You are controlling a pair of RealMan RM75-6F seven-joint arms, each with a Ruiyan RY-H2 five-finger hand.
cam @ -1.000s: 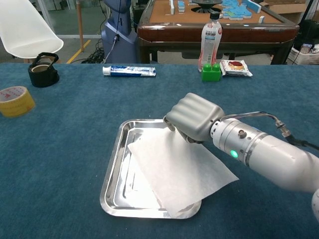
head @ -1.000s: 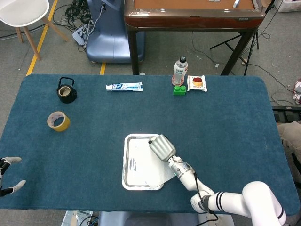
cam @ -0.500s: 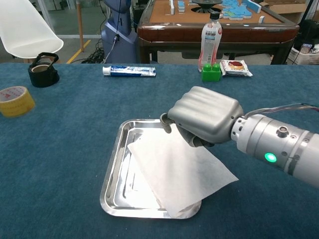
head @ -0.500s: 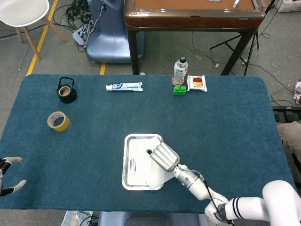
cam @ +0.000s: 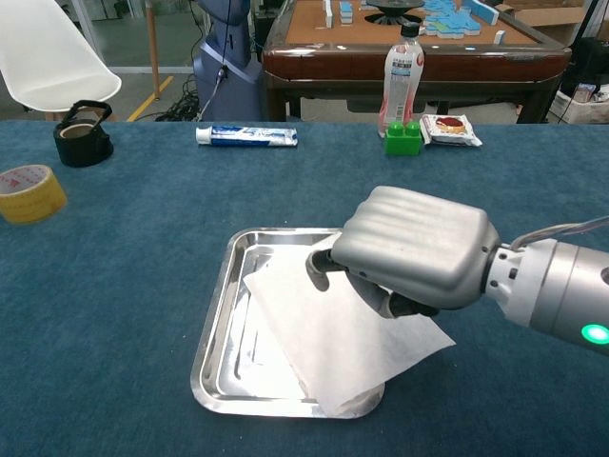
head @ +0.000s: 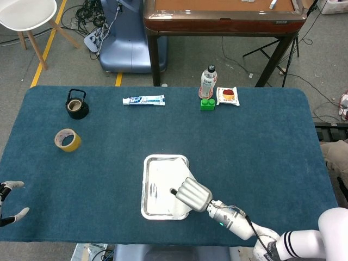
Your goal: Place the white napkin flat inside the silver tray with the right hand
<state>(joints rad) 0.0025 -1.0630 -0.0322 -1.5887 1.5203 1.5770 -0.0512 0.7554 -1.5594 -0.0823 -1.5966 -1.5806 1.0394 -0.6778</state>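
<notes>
White napkin [cam: 333, 333] lies mostly in the silver tray [cam: 217, 314], lower centre of frame — not yet flat: its right corner overhangs the rim onto the counter [cam: 143, 238]. Right hand [cam: 414, 252] above it, fingers curled; whether they pinch the paper, cannot tell. Open room right of tray. Left hand [head: 10, 204] at lower left, fingers apart — well clear

I was working in what looked like a robotics lab or test room. The blue-felted table [head: 261, 141] stood on a bare grey floor marked with a yellow tape line [head: 48, 43]. Loose cables [head: 89, 16] trailed beside a blue machine base [head: 128, 38], and more wiring ran under a wooden mahjong table [head: 223, 16] behind. A white chair [head: 24, 13] stood in the far corner, near the yellow line.
</notes>
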